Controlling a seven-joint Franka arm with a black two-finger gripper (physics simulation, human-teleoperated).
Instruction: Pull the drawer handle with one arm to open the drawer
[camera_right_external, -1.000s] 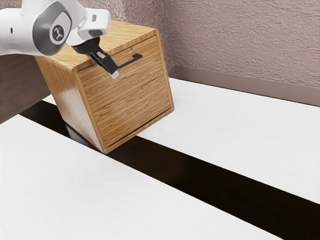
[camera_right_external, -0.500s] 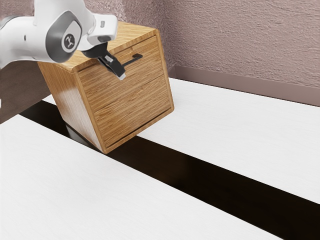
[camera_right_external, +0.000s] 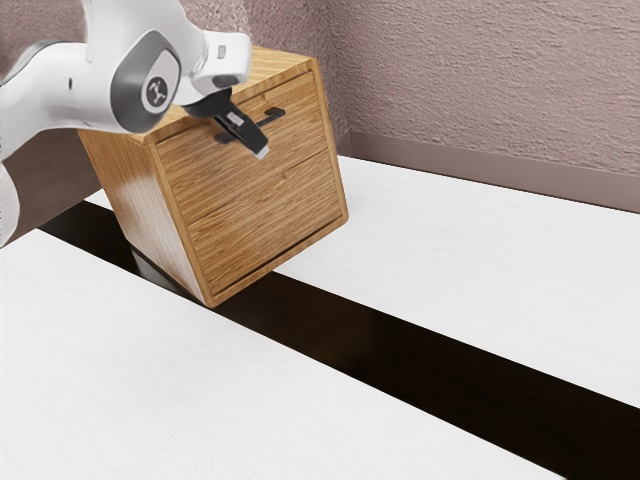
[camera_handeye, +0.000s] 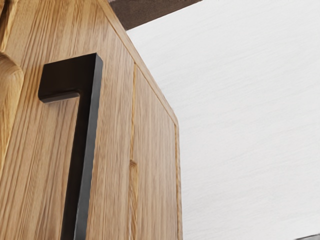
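1. Exterior view: the pincer (camera_right_external: 254, 144) has moved along the front of the cabinet (camera_right_external: 250, 215), a little to the right, by the handle (camera_right_external: 272, 114) of its upper drawer (camera_right_external: 295, 130). We cannot tell whether it is released or clenched. The drawer stays flush with the cabinet, so it is not opened.
2. Wrist view: the handle (camera_handeye: 82, 150) lies close on the cabinet's front. We judge that the grasp comes next, then the pull.
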